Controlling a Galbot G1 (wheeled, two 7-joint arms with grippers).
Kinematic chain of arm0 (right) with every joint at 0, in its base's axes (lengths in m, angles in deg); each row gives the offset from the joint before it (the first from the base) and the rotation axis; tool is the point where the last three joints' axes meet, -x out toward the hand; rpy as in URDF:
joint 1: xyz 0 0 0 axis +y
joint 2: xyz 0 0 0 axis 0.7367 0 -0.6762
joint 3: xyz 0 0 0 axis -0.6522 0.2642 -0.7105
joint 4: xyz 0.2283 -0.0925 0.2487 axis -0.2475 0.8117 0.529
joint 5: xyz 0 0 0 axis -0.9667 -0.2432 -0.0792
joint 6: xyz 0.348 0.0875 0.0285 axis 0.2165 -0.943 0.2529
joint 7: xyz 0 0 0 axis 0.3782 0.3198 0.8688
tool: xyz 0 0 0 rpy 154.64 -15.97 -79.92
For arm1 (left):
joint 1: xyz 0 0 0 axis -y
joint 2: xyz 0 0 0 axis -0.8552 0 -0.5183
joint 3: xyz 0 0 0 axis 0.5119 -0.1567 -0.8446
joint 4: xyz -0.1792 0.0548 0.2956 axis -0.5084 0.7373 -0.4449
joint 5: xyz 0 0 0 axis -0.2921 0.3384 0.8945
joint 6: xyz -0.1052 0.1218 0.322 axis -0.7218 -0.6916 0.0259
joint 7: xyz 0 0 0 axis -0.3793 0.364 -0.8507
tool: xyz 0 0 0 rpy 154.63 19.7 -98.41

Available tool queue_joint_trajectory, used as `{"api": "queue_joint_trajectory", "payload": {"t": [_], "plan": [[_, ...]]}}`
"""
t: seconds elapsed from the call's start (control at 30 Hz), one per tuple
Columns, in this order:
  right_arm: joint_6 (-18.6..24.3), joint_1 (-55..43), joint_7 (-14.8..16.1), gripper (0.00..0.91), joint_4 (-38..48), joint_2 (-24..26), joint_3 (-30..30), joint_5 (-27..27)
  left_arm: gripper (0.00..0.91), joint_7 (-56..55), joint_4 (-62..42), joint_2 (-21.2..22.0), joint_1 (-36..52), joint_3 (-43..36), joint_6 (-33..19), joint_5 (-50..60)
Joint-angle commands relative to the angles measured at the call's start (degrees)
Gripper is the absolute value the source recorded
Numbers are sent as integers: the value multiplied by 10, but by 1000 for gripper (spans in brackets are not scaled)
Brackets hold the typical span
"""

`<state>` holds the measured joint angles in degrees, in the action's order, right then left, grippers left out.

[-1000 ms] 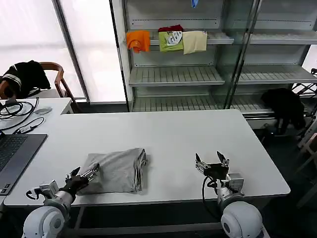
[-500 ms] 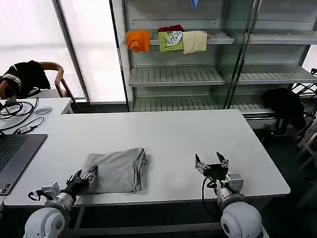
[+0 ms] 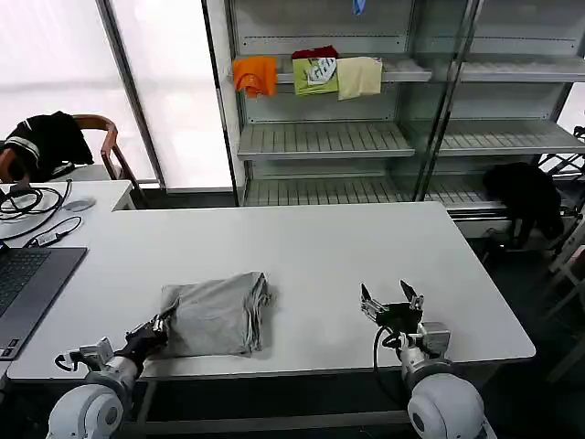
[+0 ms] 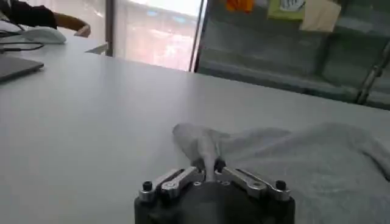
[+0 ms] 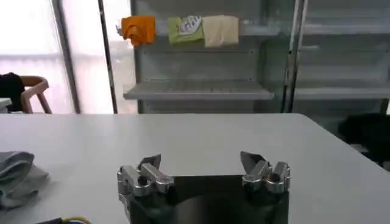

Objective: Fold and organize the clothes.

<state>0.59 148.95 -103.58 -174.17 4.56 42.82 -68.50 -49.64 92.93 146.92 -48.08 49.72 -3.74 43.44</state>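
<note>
A folded light grey top (image 3: 218,313) lies on the white table (image 3: 302,247) near its front edge, left of centre. My left gripper (image 3: 159,326) is at the top's near left corner, shut on a pinch of the grey cloth (image 4: 207,146), which rises between its jaws (image 4: 208,165). My right gripper (image 3: 390,302) hovers over the table's front right part, open, with nothing between its fingers (image 5: 204,165). An edge of the grey top (image 5: 15,173) shows off to its side.
A laptop (image 3: 26,283) sits at the table's left edge, with cables (image 3: 27,203) on a side desk. Orange, green and cream garments (image 3: 311,75) hang on the shelf behind. Black garments lie on a chair (image 3: 46,142) and by the shelf at right (image 3: 526,197).
My left gripper has shut on the cloth corner, almost without moving from its place. The right arm is unmoved.
</note>
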Motion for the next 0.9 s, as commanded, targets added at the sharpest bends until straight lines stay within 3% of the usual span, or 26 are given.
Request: {"api": "queue_joint_trajectory", "payload": {"t": [0.03,0.43,0.73,0.9], "plan": [[0,1,0,907,-1,0,0,2,10,0,5,-3,1,6,-8,0],[-2,2,-1,907,-9,0,-3,3,10,1,9,-53,1,96,-11,-26],[4,1,-2,907,-5,-1,0,1,10,-3,-3,-146,7,202,-9,-34],[5,0,-3,907,-3,-3,3,0,10,-4,11,-170,20,224,-6,-21]]}}
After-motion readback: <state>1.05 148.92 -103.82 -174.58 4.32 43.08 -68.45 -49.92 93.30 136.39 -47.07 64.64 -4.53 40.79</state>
